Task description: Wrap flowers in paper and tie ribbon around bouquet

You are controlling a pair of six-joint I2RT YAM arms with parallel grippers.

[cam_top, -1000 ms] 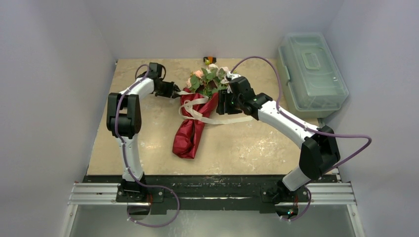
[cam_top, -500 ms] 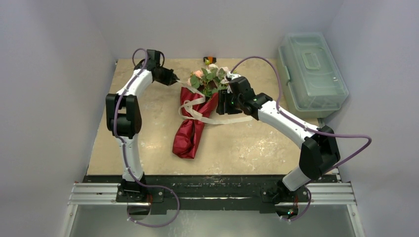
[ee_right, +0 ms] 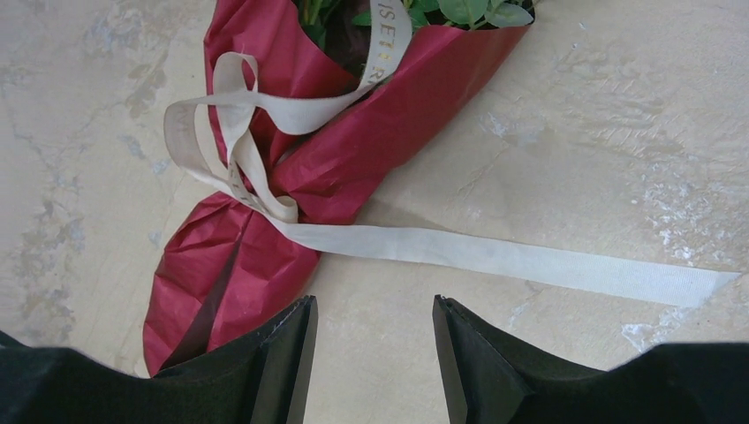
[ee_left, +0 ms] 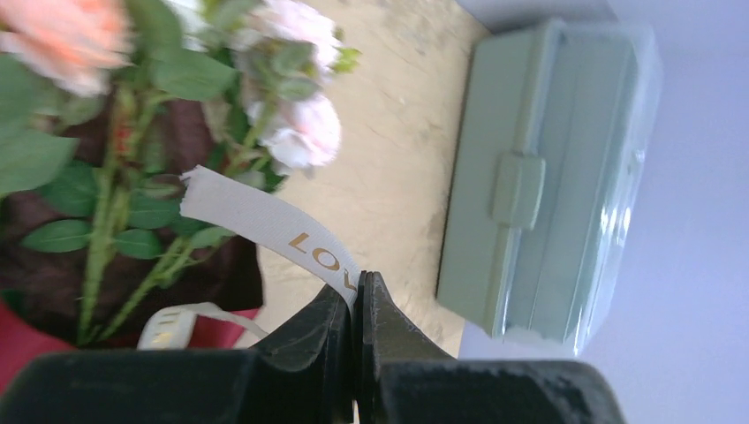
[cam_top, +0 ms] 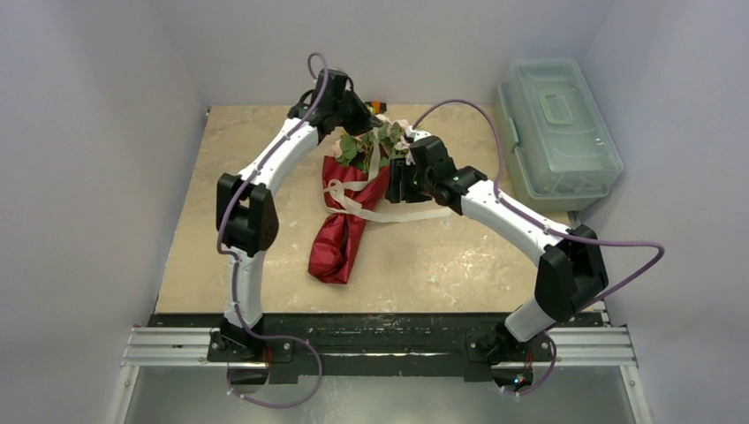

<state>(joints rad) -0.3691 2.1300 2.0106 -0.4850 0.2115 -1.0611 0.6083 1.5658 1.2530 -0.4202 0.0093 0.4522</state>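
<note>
The bouquet lies on the table as a red paper [cam_top: 338, 231] cone around the flowers [cam_top: 378, 141], whose pink and white blooms and green leaves point to the far side. A cream ribbon [cam_top: 351, 196] is looped round its middle. One ribbon end rises over the blooms into my left gripper [cam_top: 360, 115], which is shut on it; gold letters show on the strip [ee_left: 265, 221] next to the flowers [ee_left: 300, 132]. My right gripper [ee_right: 373, 305] hangs open over bare table just right of the paper [ee_right: 353, 159], near the other ribbon tail [ee_right: 530, 261].
A clear lidded plastic box [cam_top: 556, 128] stands at the far right, on the tan table top [cam_top: 442, 265]. A small dark and orange object [cam_top: 375, 107] sits at the far edge behind the blooms. Grey walls close in three sides.
My left arm swung from the left of the bouquet to behind the blooms. Its jaws closed on the ribbon end and pulled it up. The right arm stayed still.
</note>
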